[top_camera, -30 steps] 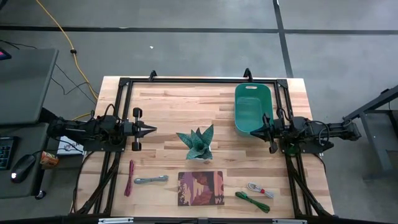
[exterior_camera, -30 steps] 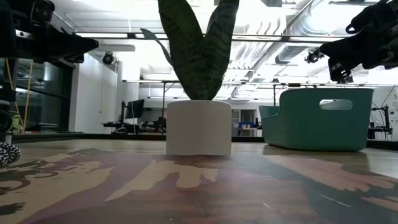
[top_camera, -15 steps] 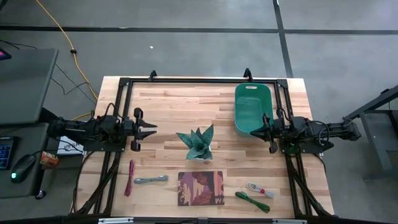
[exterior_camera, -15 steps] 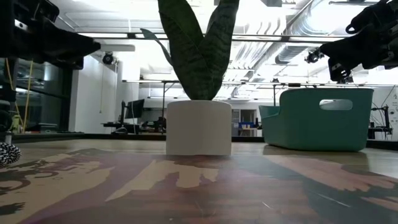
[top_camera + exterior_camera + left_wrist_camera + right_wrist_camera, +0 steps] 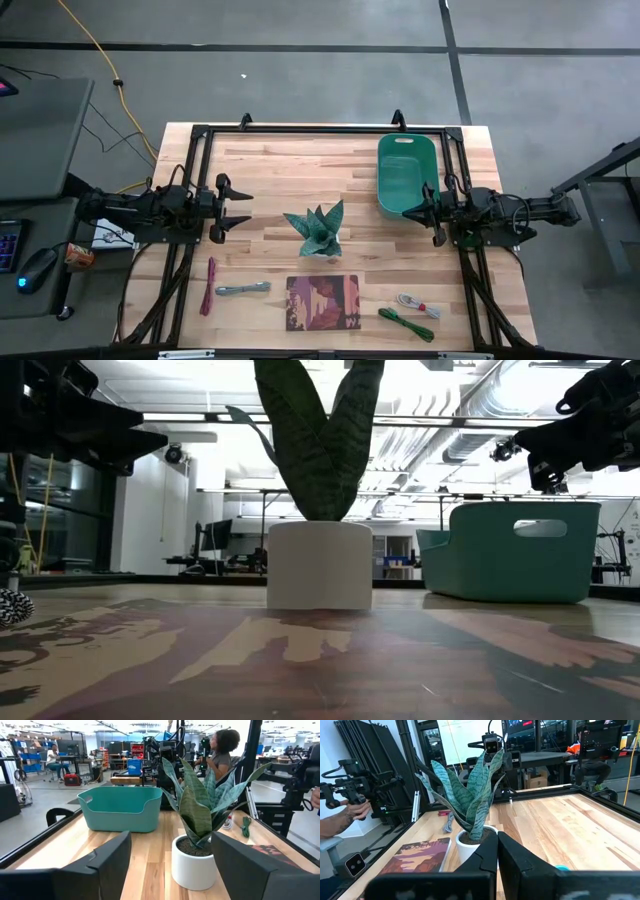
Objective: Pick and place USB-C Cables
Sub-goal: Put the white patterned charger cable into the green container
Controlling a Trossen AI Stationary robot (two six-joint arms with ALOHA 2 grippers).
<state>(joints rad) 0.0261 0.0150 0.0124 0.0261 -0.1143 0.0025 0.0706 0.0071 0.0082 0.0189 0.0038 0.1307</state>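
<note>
Wooden worktop carries four cables along its near edge: dark red and grey at left, white and green at right. The left end effector, fingers spread, hovers at left. The right end effector, pressed together, hovers beside the teal bin.

Low view: plant leaves run off the top edge | left gripper body cut by the frame edge | grey cable cut by the left edge | High view: white cable and green cable too small to read their ends | Right wrist view: person's forearm cut at the edge
</note>
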